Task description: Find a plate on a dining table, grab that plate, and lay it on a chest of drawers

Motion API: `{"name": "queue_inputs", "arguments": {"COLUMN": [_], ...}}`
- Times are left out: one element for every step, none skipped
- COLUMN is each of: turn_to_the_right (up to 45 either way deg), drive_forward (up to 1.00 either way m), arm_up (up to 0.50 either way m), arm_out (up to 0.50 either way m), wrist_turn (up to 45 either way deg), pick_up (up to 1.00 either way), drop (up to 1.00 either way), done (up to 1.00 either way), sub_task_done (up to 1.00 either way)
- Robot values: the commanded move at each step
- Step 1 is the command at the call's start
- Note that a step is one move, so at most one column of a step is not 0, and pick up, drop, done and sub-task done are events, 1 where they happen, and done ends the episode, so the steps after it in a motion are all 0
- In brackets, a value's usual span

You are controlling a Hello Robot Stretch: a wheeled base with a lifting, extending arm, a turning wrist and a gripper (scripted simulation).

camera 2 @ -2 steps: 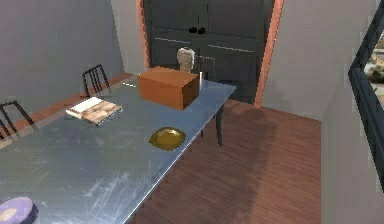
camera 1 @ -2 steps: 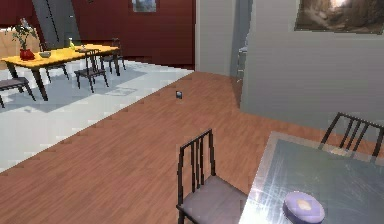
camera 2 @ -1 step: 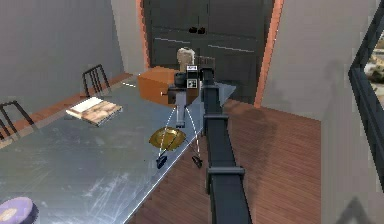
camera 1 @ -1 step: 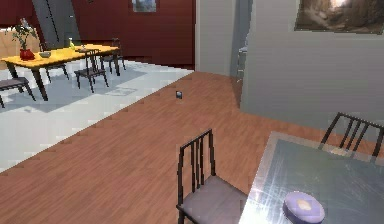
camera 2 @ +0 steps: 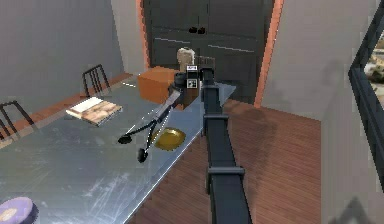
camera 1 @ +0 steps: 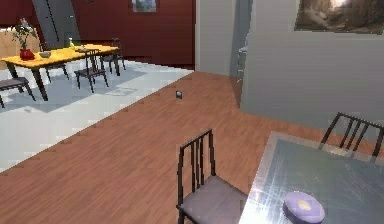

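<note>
My claw (camera 2: 133,148) sits mid-frame in the arm side view, its thin fingers slanting down and left over the grey table (camera 2: 70,165). With the tabletop and a dish right by them, I cannot tell whether it has hold of anything, nor how the fingers are set. The yellow plate (camera 2: 172,138) lies flat on that table just right of the fingertips, near the table's right edge; I cannot tell whether they touch it. Nearest me, the dark arm (camera 2: 224,170) climbs from the bottom edge, and a purple dish (camera 2: 15,210) rests in the lower left corner. Farther up, a pale book (camera 2: 95,108) lies left of centre, then a brown box (camera 2: 155,82) stands at the table's far end with a pale bust (camera 2: 185,56) just up and right of it. Dark double doors (camera 2: 205,35) stand at the top. In the forward view a near chair (camera 1: 205,178) stands bottom centre beside the grey table, and a far chair (camera 1: 350,132) at middle right. A small dark thing (camera 1: 179,95) lies on the wood floor mid-frame, and at the upper left a yellow table (camera 1: 60,57) carries a red vase (camera 1: 26,52)
</note>
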Motion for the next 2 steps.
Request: {"name": "queue_inputs", "arguments": {"turn_to_the_right": [0.0, 0.0], "drive_forward": [0.00, 0.00], "arm_up": [0.00, 0.00], "arm_out": [0.00, 0.00], "wrist_turn": [45.0, 45.0], "pick_up": [0.00, 0.00], "drop": [0.00, 0.00], "done": [0.00, 0.00], "sub_task_done": [0.00, 0.00]}}
